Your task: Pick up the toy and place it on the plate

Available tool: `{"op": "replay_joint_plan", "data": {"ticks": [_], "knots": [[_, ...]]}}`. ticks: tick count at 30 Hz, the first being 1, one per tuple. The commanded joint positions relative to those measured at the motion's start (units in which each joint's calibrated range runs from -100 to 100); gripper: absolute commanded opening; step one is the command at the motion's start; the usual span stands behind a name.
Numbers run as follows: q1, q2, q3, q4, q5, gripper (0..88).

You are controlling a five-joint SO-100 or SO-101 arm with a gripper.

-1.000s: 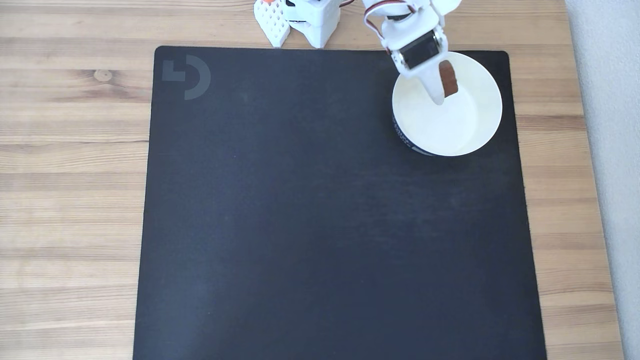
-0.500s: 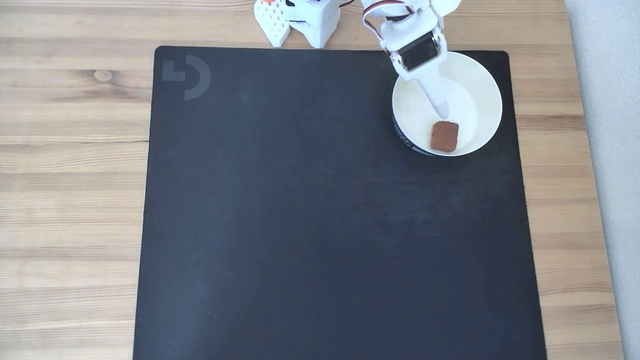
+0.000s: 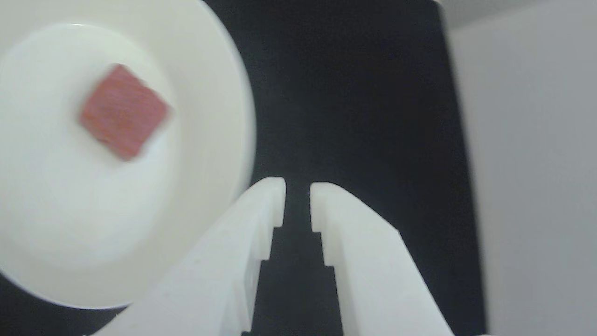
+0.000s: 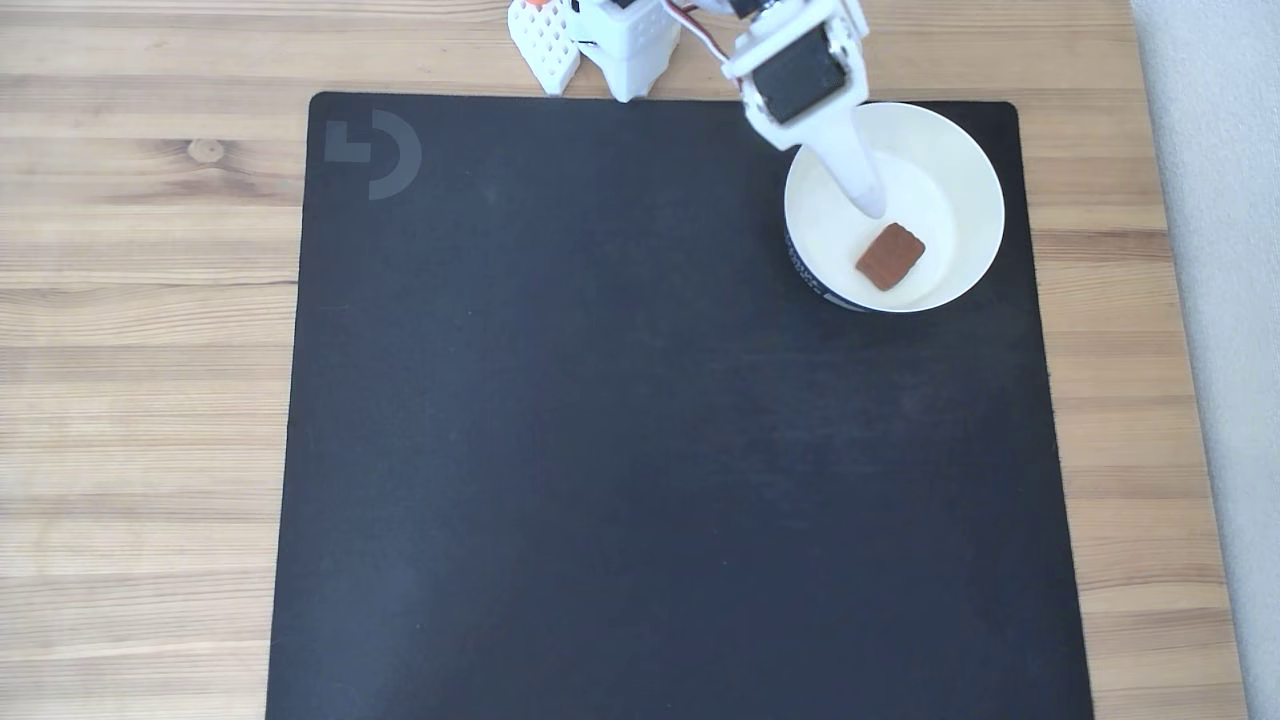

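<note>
The toy (image 4: 889, 257) lies in the plate (image 4: 965, 175), just beyond the claw (image 4: 874, 206).

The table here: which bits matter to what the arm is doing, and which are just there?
Part of the job:
toy, lying in the plate
plate
gripper, empty

Just there:
black mat
wooden table

Black mat (image 4: 640, 430) with grey logo (image 4: 375, 153), on wooden table (image 4: 140, 350)
</note>
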Motion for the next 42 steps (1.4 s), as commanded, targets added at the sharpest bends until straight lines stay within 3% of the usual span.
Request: {"op": "replay_joint_plan", "data": {"ticks": [1,6,11,16,22,31,42], "knots": [[9.6,-11.4,1.5,0.3,0.4,2.3],[25.7,-24.5,10.4,0.1,5.7,2.3],[36.2,-29.7,17.9,-0.1,9.3,2.2],[37.9,-29.6,22.7,0.3,17.1,2.2],[42.6,-29.6,22.9,7.3,20.7,2.2],[43.0,-29.6,22.9,18.9,21.4,2.2],[41.7,-29.6,22.9,19.4,23.2,2.3]]}}
